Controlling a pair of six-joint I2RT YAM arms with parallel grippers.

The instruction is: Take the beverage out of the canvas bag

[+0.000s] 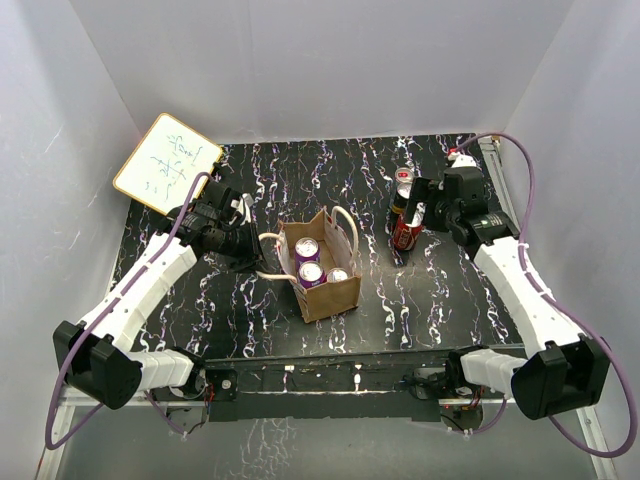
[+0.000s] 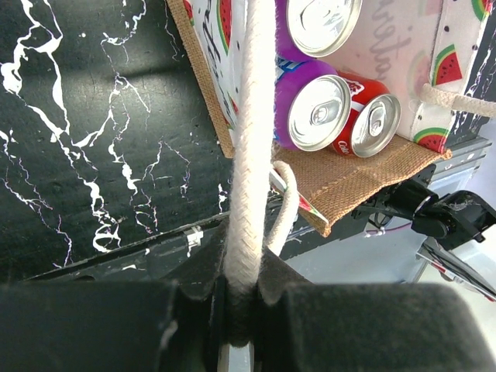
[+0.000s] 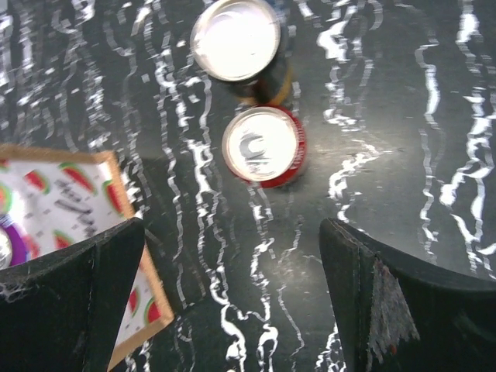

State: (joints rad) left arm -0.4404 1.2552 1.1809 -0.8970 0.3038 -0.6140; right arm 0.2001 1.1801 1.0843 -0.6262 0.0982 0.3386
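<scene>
The tan canvas bag [image 1: 334, 291] stands open mid-table with three cans inside: two purple cans [image 1: 309, 260] and a red one [image 1: 338, 275]. My left gripper [image 1: 249, 248] is shut on the bag's left off-white rope handle [image 1: 268, 239]. In the left wrist view the handle [image 2: 252, 147] runs down into my shut gripper [image 2: 240, 310], with the bag [image 2: 349, 178], a purple can [image 2: 310, 108] and a red can [image 2: 370, 124] beyond. My right gripper [image 1: 417, 214] is open and empty above the table [image 3: 232, 310], just short of a red can [image 3: 262, 146] standing outside the bag [image 3: 70, 194].
A second can [image 3: 236, 39] stands on the table behind the red one, also in the top view [image 1: 403, 179]. A whiteboard [image 1: 167, 163] leans at the back left corner. White walls close in the table on three sides.
</scene>
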